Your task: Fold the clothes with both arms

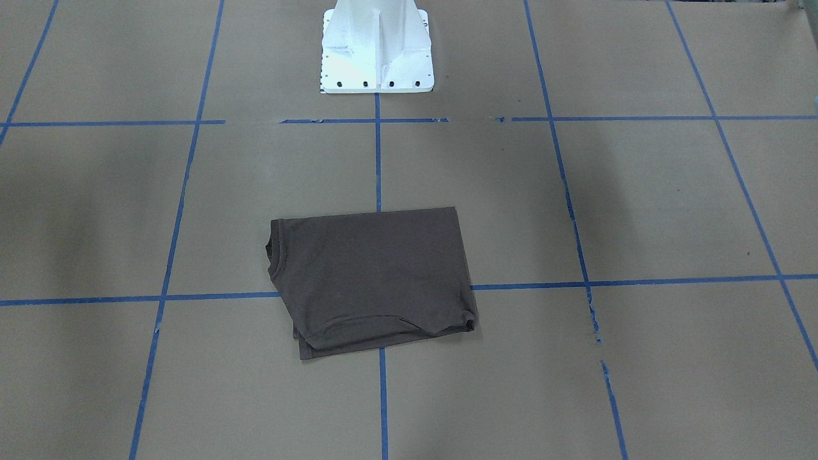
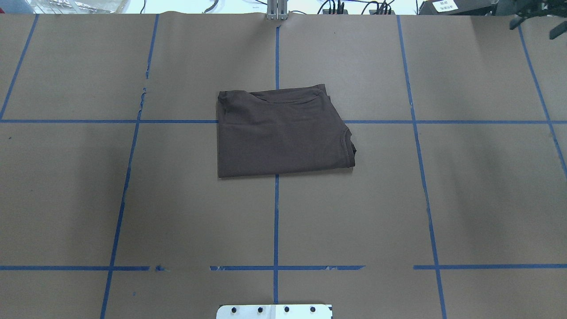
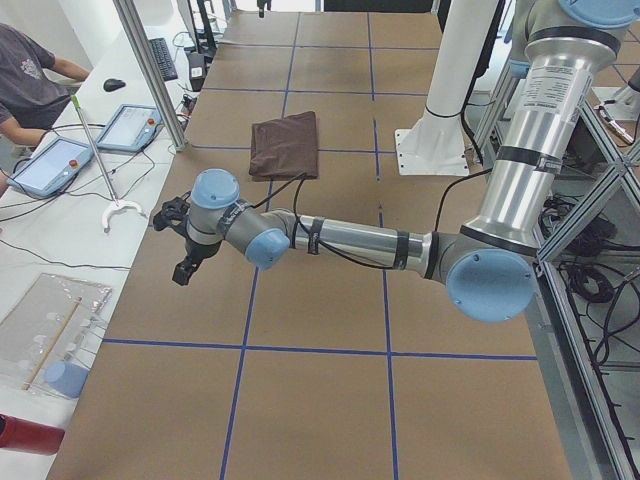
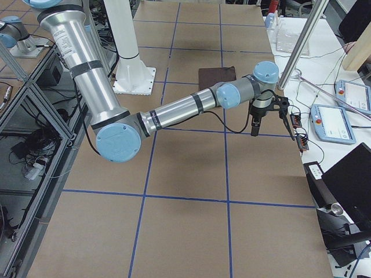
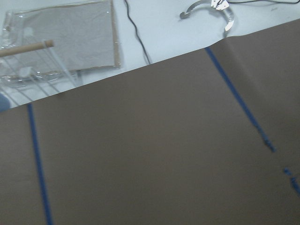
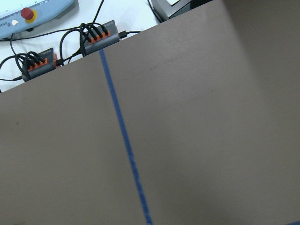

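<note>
The dark grey-brown T-shirt (image 1: pixel 370 275) lies folded into a rough rectangle on the brown paper at the table's middle, collar at one side. It also shows in the overhead view (image 2: pixel 279 133) and both side views (image 3: pixel 285 145) (image 4: pixel 217 75). The left arm (image 3: pixel 350 243) stretches low towards the operators' edge, its gripper (image 3: pixel 170 248) far from the shirt. The right arm (image 4: pixel 174 110) does the same on the other side, its gripper (image 4: pixel 272 134) near that edge. Both grippers are open. Both wrist views show paper, blue tape and part of the bench beyond.
The white pedestal base (image 1: pixel 377 51) stands at the robot's side of the table. Control pendants (image 3: pixel 125 128) (image 4: pixel 333 121), cables and orange connectors (image 6: pixel 96 35) lie along the operators' bench. A seated person (image 3: pixel 30 80) is beside it. A clear plastic sleeve (image 5: pixel 65 33) lies past the paper's edge.
</note>
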Robot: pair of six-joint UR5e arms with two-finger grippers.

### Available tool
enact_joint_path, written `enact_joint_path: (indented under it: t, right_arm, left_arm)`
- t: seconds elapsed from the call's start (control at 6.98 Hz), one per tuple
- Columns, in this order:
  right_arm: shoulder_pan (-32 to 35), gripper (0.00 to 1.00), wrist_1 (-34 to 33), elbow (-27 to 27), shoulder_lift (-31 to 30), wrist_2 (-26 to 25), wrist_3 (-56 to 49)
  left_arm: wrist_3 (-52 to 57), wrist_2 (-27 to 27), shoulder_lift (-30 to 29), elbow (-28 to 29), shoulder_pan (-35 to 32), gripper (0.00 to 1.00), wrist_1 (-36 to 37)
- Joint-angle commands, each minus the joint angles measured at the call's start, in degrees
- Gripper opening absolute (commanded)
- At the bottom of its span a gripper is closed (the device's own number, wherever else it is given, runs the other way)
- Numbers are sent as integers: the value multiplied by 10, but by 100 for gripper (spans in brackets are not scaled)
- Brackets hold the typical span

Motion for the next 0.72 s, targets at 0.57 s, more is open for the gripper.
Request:
enact_joint_path:
  t: [0.57]
  right_arm:
    - [-5, 100, -79, 84, -144, 0, -180]
  left_arm:
    - [93, -106, 123, -122, -64, 100, 217]
